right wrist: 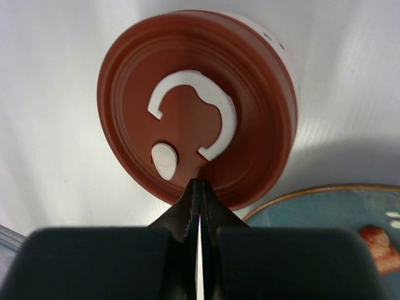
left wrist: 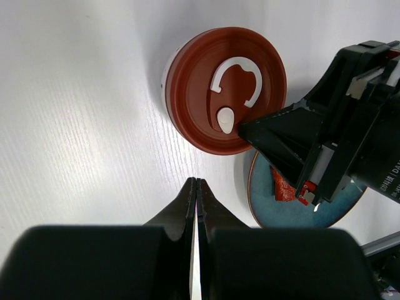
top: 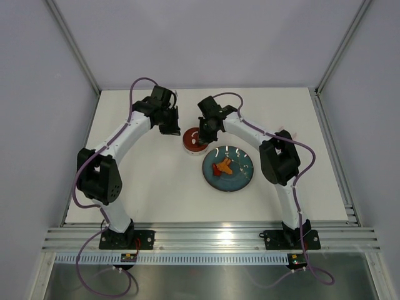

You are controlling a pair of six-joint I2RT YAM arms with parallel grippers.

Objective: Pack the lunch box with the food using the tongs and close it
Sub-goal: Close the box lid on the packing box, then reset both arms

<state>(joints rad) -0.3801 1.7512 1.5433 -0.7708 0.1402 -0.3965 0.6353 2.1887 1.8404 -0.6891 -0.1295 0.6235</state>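
Note:
The lunch box [top: 195,145] stands left of the teal plate [top: 242,177], and its red lid [left wrist: 226,87] with the white curled mark lies on top of it. My right gripper [right wrist: 199,182] is shut and empty, its tips on the lid's [right wrist: 197,106] near rim. It also shows as the right gripper [left wrist: 245,129] touching the lid in the left wrist view. My left gripper [left wrist: 197,181] is shut with nothing in it, over bare table a short way from the lid. Orange and red food [top: 223,167] lies on the plate. The tongs are out of view.
The plate [left wrist: 269,203] sits close beside the lunch box, and a red scrap of food [left wrist: 282,187] lies near its edge. In the right wrist view the plate [right wrist: 325,203] lies at lower right. Grey walls enclose the white table on three sides.

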